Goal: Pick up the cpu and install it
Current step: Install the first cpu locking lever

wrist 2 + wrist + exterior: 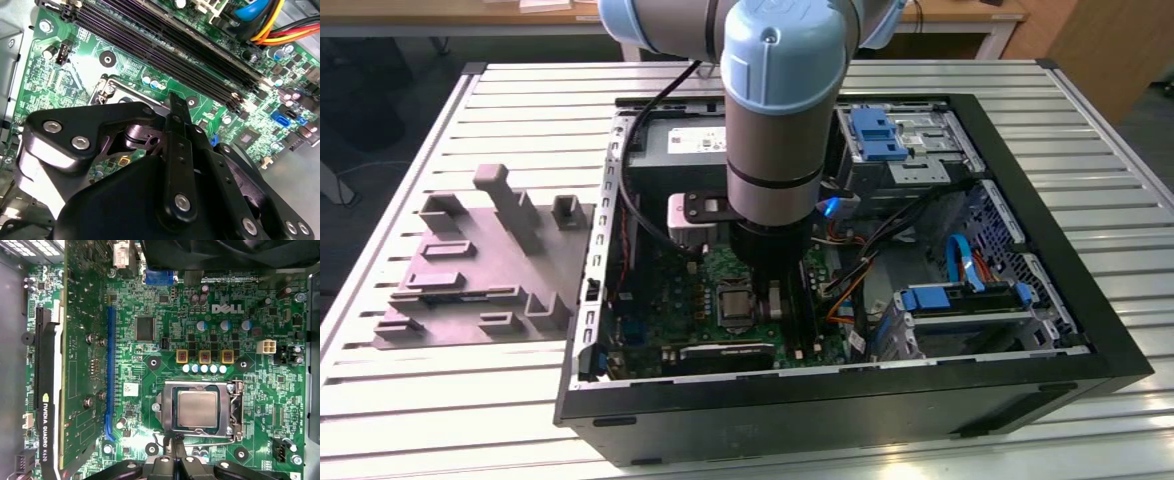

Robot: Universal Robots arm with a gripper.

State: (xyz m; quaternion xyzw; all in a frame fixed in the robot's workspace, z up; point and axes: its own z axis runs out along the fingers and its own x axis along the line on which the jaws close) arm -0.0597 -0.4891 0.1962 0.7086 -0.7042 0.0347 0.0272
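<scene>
Already seated in its socket (199, 410), cpu (198, 409) just beyond the hand (176, 460); hand shut, empty

socket (117, 90) half-hidden by gripper (172, 107) | arm (774, 120) top cut off

Grey cylindrical arm (774, 110) with pale blue joint caps, upper centre of the exterior view. Black cable along its left side; small blue light at its lower right. Black gripper (172, 107) body across the lower half of the second wrist view: matte angular linkage plates, silver round-head screws, narrow central bar with bolt holes.
</scene>
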